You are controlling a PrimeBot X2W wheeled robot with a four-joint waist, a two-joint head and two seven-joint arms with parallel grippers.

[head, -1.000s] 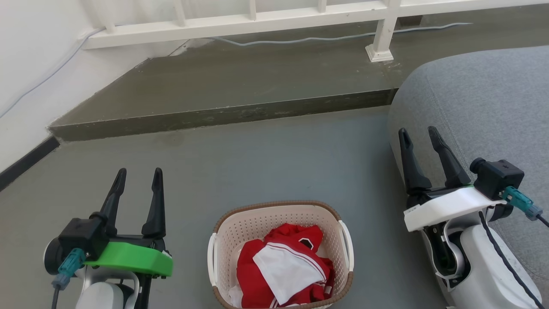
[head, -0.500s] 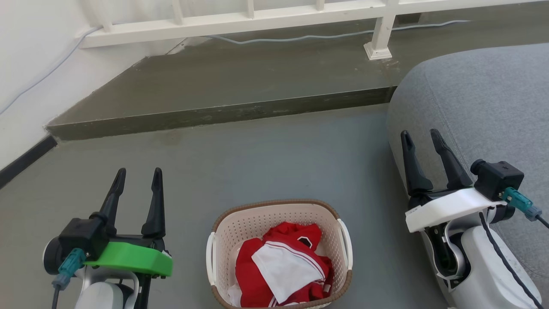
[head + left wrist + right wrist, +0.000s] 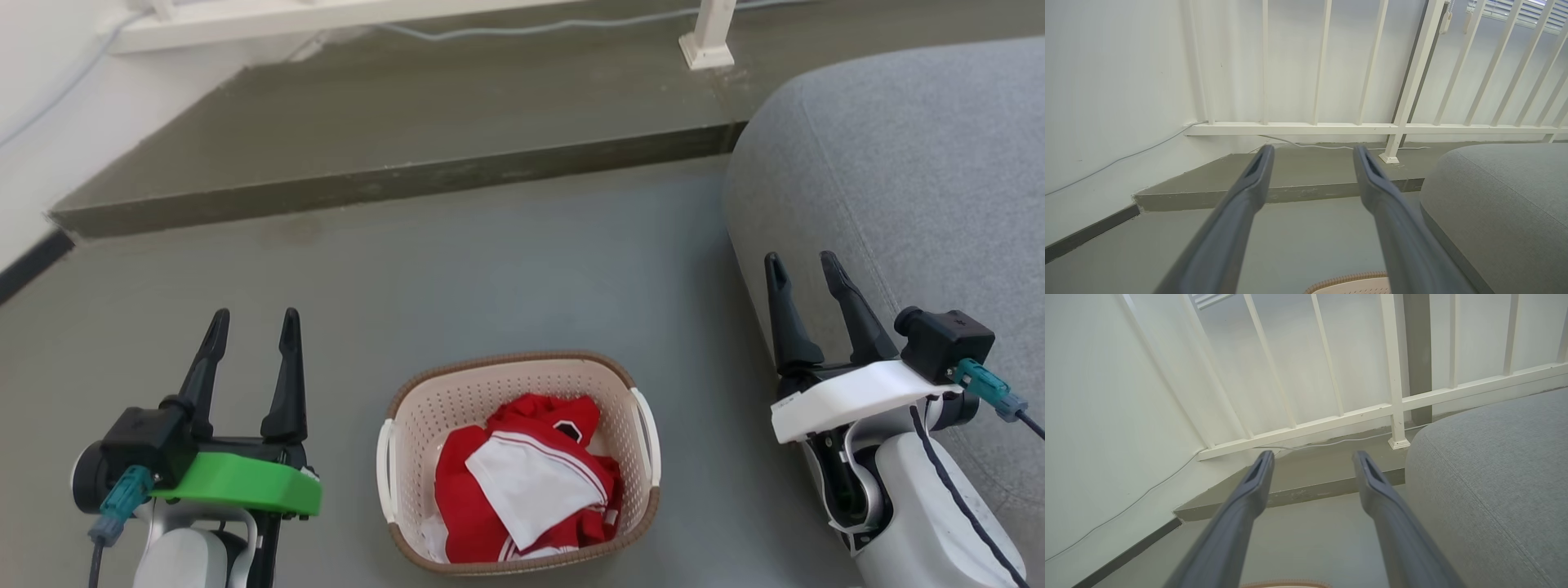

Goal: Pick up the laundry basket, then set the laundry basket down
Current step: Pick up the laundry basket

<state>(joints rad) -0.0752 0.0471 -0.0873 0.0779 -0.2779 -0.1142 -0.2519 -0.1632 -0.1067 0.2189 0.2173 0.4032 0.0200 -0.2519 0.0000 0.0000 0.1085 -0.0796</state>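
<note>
Our laundry basket (image 3: 457, 400) sits on the grey floor (image 3: 490, 269) with red-and-white clothes (image 3: 522, 490) inside. Our left gripper (image 3: 255, 318) and right gripper (image 3: 800, 261) flank it, both spread apart and empty.

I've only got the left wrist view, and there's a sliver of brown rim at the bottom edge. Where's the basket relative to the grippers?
Observer: In the head view the basket sits on the floor between the left gripper and the right gripper, touching neither.
Operator: Anything inside it?
Observer: Red and white clothes lie in it.
Operator: Is the right gripper open?
Observer: Yes, open and empty, beside the grey sofa.
</note>
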